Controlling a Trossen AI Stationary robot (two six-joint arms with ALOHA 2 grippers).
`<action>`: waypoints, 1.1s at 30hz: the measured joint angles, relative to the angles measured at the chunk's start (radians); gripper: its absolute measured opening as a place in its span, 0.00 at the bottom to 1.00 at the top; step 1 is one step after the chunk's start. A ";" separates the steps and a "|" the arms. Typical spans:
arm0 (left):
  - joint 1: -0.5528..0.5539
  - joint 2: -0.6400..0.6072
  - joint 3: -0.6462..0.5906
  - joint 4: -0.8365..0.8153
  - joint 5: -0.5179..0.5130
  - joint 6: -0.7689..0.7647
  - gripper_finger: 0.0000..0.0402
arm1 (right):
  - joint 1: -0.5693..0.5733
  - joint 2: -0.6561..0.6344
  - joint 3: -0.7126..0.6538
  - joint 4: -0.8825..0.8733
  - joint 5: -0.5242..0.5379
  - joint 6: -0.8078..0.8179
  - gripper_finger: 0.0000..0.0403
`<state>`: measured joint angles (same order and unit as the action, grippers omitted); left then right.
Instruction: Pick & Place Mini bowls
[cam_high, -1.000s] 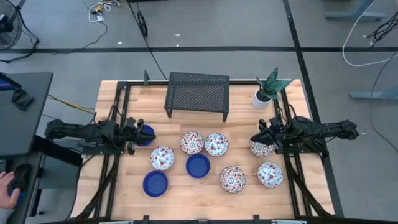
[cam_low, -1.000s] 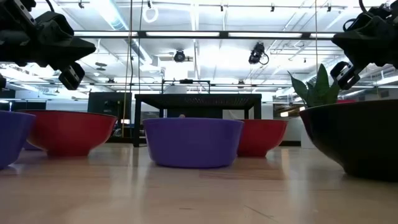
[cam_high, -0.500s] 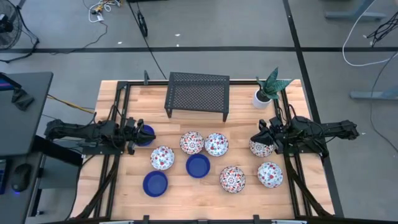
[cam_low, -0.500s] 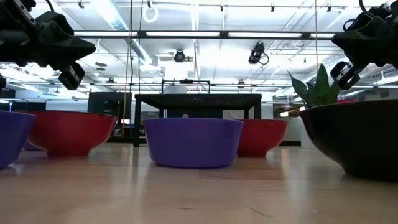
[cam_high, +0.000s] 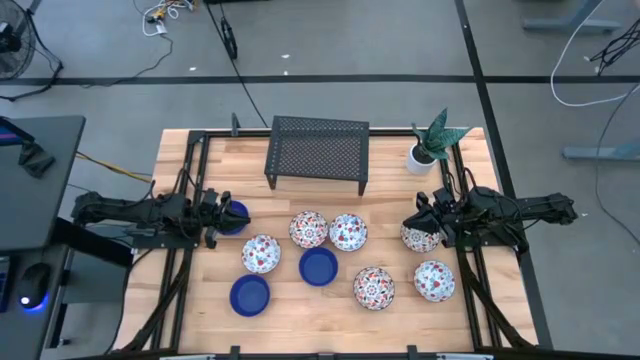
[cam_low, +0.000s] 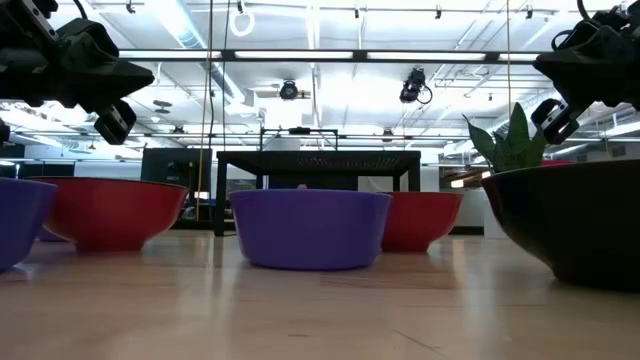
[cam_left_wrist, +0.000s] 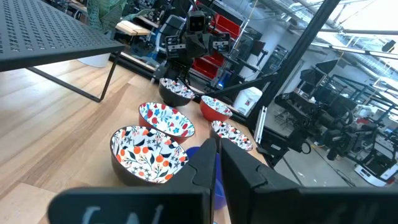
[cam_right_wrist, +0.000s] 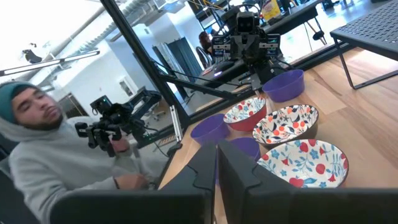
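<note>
High view: no writing is legible; left gripper pinched over a glossy blue bowl, right gripper pinched over a floral bowl, bowls on the wooden table between.

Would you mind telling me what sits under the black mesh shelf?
In the low view, bowls in front hide most of the table between the mesh shelf legs. From above, its top covers that spot.

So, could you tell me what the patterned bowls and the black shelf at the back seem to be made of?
The patterned bowls look like glazed ceramic: their floral insides shine in the wrist views, though melamine is possible. The black shelf looks like matte perforated metal on thin legs, its top dotted with fine holes.
</note>
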<state>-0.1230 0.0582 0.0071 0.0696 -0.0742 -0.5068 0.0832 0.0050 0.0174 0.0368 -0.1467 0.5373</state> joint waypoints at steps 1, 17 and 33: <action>0.000 0.000 0.000 0.000 0.000 0.000 0.06 | 0.000 0.000 0.000 0.000 0.000 0.000 0.05; 0.001 0.001 0.000 0.073 -0.069 -0.026 0.06 | 0.000 0.000 0.000 0.000 0.000 0.000 0.05; -0.156 0.399 0.258 0.148 -0.047 0.599 0.01 | 0.000 0.000 0.000 0.000 0.000 0.000 0.05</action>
<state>-0.2790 0.4575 0.2652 0.2173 -0.1213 0.0921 0.0834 0.0051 0.0170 0.0368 -0.1466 0.5373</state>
